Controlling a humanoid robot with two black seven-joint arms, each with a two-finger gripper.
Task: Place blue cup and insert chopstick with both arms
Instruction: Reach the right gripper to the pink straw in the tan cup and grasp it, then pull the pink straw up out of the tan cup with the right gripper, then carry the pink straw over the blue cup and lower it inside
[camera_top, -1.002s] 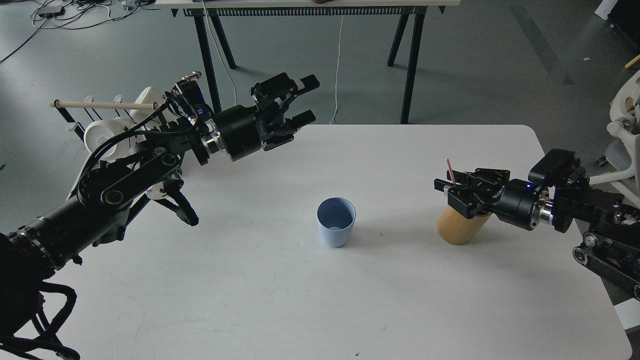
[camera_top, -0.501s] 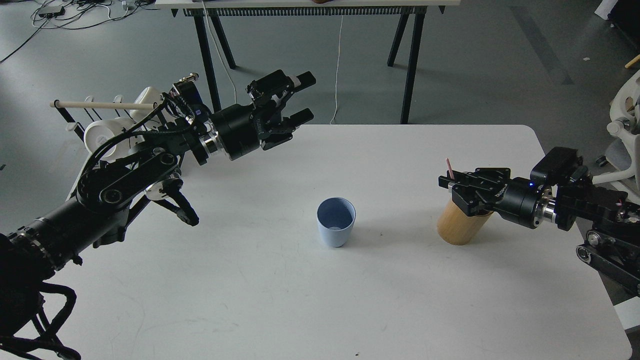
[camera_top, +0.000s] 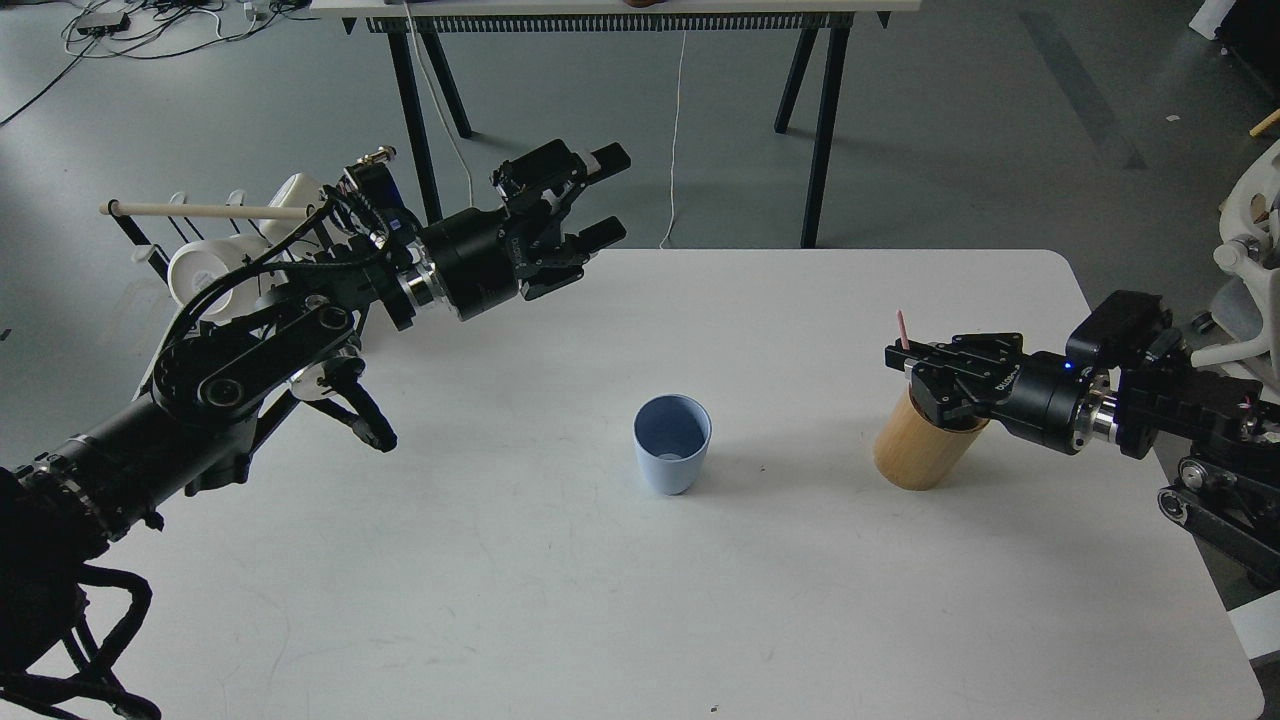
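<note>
The blue cup (camera_top: 672, 443) stands upright and alone at the middle of the white table (camera_top: 600, 600), with its mouth open to the view. My left gripper (camera_top: 606, 195) hangs open above the table's far left edge, well up and left of the cup, holding nothing. At the right, my right gripper (camera_top: 903, 360) sits over the mouth of a tan wooden holder (camera_top: 912, 455). It is shut on the pink chopstick (camera_top: 902, 328), whose tip pokes up above the fingers. The lower part of the chopstick is hidden by the gripper and holder.
A rack with white mugs (camera_top: 200, 268) and a wooden dowel (camera_top: 205, 211) stands on the table's far left corner behind my left arm. A black-legged table (camera_top: 815, 120) stands behind. White chair parts (camera_top: 1250, 240) sit at the far right.
My right gripper has shifted slightly right and up over the wooden holder, the chopstick tip moving with it. My left gripper drew back a little to the left. The cup stayed put.
</note>
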